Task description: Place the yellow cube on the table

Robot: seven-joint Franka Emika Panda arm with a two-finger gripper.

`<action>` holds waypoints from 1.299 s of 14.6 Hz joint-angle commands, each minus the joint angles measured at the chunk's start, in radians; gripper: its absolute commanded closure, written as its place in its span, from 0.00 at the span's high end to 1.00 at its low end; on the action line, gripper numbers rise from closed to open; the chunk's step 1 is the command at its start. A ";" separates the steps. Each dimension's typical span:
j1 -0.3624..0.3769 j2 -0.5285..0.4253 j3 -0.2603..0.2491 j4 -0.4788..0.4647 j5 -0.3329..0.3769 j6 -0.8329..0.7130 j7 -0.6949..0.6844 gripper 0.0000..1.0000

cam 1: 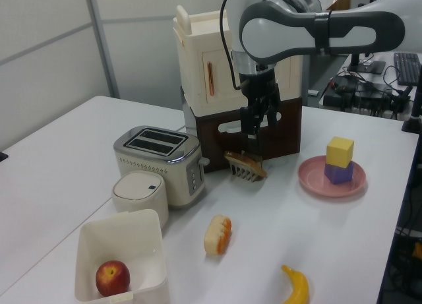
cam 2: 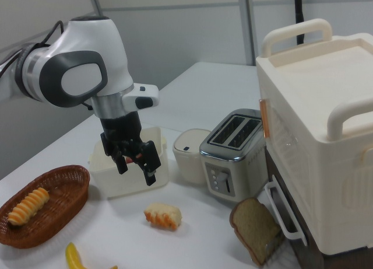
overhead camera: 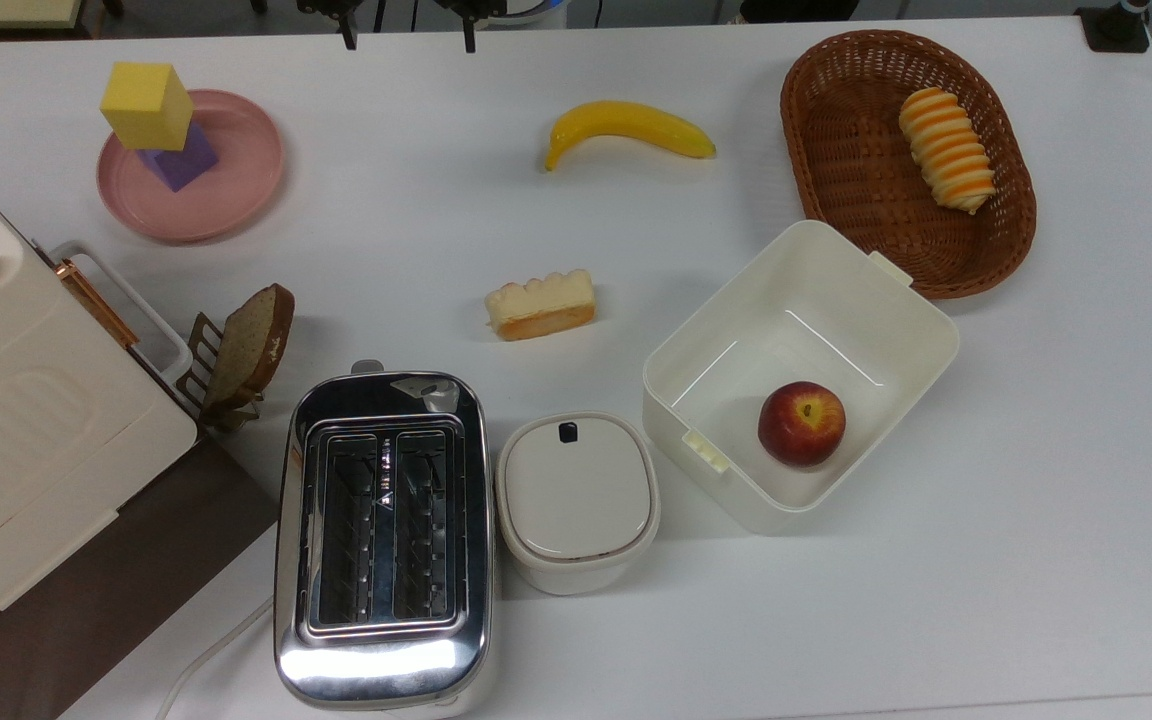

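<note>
The yellow cube [overhead camera: 146, 105] [cam 1: 340, 150] sits on top of the purple cube [overhead camera: 183, 162] [cam 1: 338, 173], which rests on the round pink plate [overhead camera: 246, 190] [cam 1: 313, 175] at the far left of the white table [overhead camera: 636, 630] [cam 1: 59, 152] [cam 2: 204, 97] in the top view. My gripper [cam 1: 257, 127] [cam 2: 134, 163] hangs open and empty above the table. In the left view it is well to the left of the cube, over the bread slice.
On the table are a chrome toaster [overhead camera: 383, 540], a white lidded pot [overhead camera: 576, 500], a white bin [overhead camera: 896, 310] holding an apple [overhead camera: 802, 423], a wicker basket [overhead camera: 836, 150] with a pastry, a banana [overhead camera: 626, 128], a cake slice [overhead camera: 541, 304], a bread slice [overhead camera: 251, 345] and a cream cabinet [overhead camera: 26, 420].
</note>
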 commanded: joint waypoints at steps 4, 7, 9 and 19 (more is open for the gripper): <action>0.005 0.004 -0.003 0.000 0.018 -0.017 0.025 1.00; 0.005 0.023 -0.003 -0.001 0.016 -0.015 0.023 1.00; 0.004 0.037 -0.003 -0.001 0.016 -0.014 0.020 1.00; 0.032 0.057 0.002 -0.125 0.004 0.023 -0.047 1.00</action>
